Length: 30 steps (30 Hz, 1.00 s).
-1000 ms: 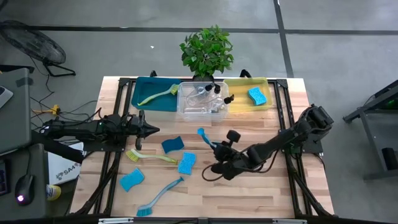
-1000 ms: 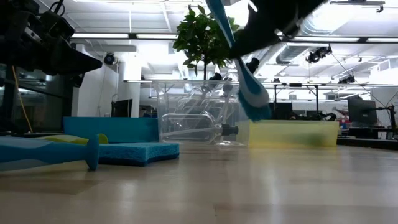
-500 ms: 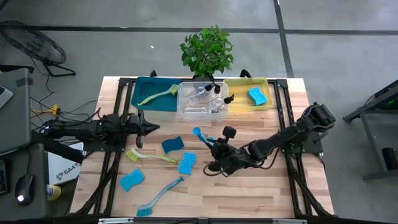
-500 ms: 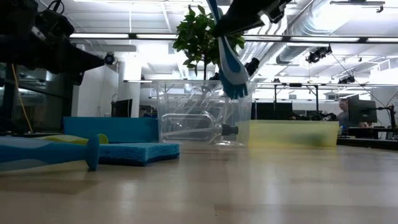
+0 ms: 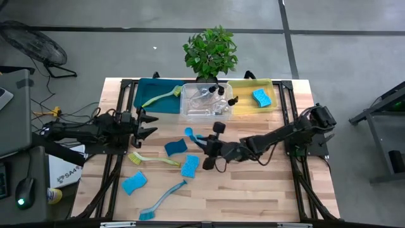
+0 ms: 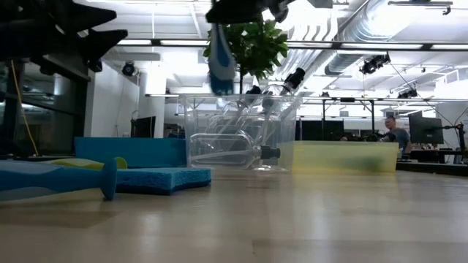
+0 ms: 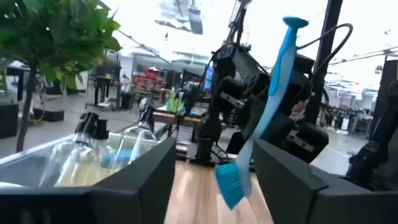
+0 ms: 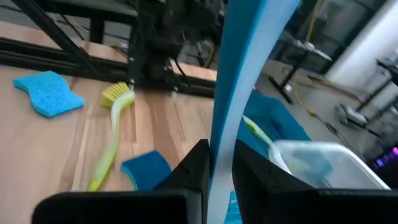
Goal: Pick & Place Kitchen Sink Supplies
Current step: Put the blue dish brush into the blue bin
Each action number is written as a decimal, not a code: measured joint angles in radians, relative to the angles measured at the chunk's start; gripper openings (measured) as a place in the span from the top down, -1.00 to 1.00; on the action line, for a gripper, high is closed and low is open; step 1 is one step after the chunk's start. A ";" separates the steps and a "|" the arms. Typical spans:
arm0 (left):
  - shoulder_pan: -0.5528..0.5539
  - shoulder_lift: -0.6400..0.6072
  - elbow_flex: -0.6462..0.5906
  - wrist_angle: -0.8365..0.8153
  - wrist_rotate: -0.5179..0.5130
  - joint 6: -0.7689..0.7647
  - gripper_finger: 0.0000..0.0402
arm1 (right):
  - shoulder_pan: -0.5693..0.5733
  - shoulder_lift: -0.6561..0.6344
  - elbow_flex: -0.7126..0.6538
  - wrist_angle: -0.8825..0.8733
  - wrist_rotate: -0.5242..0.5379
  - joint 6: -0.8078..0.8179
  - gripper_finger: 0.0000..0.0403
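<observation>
Centrally, right tool (image 5: pixel 205 144) clamps blue brush (image 5: pixel 195 136) aloft.

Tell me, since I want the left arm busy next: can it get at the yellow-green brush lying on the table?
Probably yes. The left gripper is open and empty, and the yellow-green brush lies on bare wood just in front of it with nothing on top. The right gripper, holding the blue brush, is off to the side.

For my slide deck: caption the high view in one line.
Right gripper carries a blue dish brush above the table's middle toward the open left gripper.
</observation>
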State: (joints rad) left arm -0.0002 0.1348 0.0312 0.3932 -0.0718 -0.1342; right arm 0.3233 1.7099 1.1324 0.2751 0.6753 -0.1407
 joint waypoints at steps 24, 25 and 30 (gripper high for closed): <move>0.000 0.767 0.502 0.129 0.066 0.077 -0.13 | -0.208 0.078 0.000 0.227 -0.394 -0.070 0.80; 0.000 0.788 0.518 0.128 0.075 0.077 -0.13 | -0.208 0.078 0.000 0.224 -0.394 -0.070 0.80; 0.000 0.872 0.579 0.127 0.105 0.057 -0.13 | -0.209 0.077 0.000 0.221 -0.393 -0.069 0.80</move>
State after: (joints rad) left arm 0.0001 1.0064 0.6106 0.5199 0.0330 -0.0770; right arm 0.1142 1.7870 1.1320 0.4957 0.2820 -0.2099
